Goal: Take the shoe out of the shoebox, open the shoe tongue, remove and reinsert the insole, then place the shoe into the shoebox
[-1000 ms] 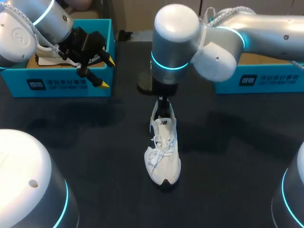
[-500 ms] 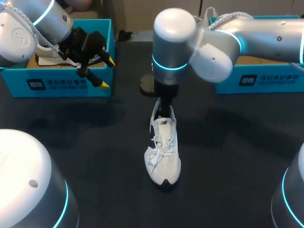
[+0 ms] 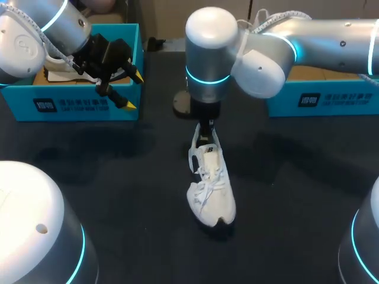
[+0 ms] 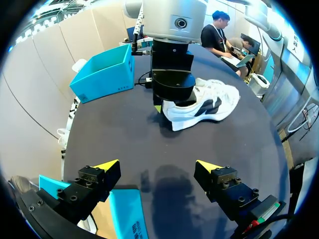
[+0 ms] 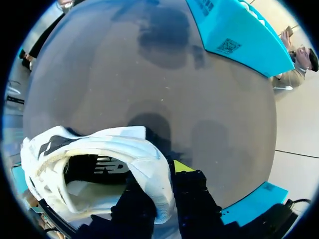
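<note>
A white laced shoe [image 3: 212,192] stands on the black table, toe toward the front edge. My right gripper [image 3: 204,127] comes down from above onto its heel. In the right wrist view the fingers [image 5: 192,191] pinch the heel collar of the shoe [image 5: 99,159] from both sides, so the gripper [image 5: 162,175] is shut on it. The left wrist view shows the shoe [image 4: 204,102] side-on beneath the right gripper [image 4: 172,97]. My left gripper [image 3: 131,90] hangs open and empty over the front corner of the left blue shoebox [image 3: 89,106], its tips wide apart [image 4: 158,165].
A second blue shoebox [image 3: 320,100] stands at the back right, partly under my right arm. A white shoe lies in the left box. Bare black table [image 3: 118,177] surrounds the shoe.
The right gripper has closed on the shoe's heel. The toe has swung to the right and the shoe has shifted slightly right. The left arm has kept still.
</note>
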### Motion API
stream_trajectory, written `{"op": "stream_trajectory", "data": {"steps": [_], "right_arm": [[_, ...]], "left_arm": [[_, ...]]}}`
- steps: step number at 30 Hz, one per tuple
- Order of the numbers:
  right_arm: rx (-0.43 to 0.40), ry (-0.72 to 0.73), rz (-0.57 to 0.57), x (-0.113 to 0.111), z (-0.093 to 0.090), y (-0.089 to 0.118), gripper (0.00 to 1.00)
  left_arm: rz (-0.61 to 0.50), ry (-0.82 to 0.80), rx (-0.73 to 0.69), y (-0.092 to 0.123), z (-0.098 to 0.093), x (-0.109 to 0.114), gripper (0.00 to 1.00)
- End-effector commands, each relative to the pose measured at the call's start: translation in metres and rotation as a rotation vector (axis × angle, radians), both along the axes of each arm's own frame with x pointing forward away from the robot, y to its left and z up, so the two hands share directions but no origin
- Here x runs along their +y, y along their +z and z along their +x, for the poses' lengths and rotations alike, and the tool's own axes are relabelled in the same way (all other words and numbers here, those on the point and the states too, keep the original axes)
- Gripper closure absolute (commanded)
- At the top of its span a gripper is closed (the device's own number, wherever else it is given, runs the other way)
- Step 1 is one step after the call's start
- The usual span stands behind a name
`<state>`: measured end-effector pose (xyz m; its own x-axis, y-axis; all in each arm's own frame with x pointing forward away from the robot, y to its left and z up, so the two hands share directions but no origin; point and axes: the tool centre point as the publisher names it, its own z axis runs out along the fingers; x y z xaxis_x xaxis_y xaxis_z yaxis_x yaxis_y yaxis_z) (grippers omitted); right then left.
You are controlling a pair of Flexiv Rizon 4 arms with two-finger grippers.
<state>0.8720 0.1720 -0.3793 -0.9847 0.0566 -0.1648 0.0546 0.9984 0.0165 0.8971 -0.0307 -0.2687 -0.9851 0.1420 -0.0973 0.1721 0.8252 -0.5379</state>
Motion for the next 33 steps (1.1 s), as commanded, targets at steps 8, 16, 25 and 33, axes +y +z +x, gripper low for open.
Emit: {"op": "stream_trajectory", "data": {"steps": [8, 16, 25, 33], "right_arm": [[-0.013, -0.037, 0.003, -0.001, -0.004, 0.007, 1.0], [-0.019, -0.02, -0.012, 0.004, -0.01, 0.05, 1.0], [-0.038, 0.021, -0.036, 0.006, -0.008, 0.102, 1.0], [-0.07, 0.036, -0.045, 0.002, 0.001, 0.152, 1.0]], "left_arm": [[0.004, 0.0, 0.0, 0.0, 0.0, 0.0, 0.0], [0.004, 0.0, 0.0, 0.0, 0.0, 0.0, 0.0], [0.004, 0.0, 0.0, 0.0, 0.0, 0.0, 0.0], [0.004, 0.0, 0.0, 0.0, 0.0, 0.0, 0.0]]}}
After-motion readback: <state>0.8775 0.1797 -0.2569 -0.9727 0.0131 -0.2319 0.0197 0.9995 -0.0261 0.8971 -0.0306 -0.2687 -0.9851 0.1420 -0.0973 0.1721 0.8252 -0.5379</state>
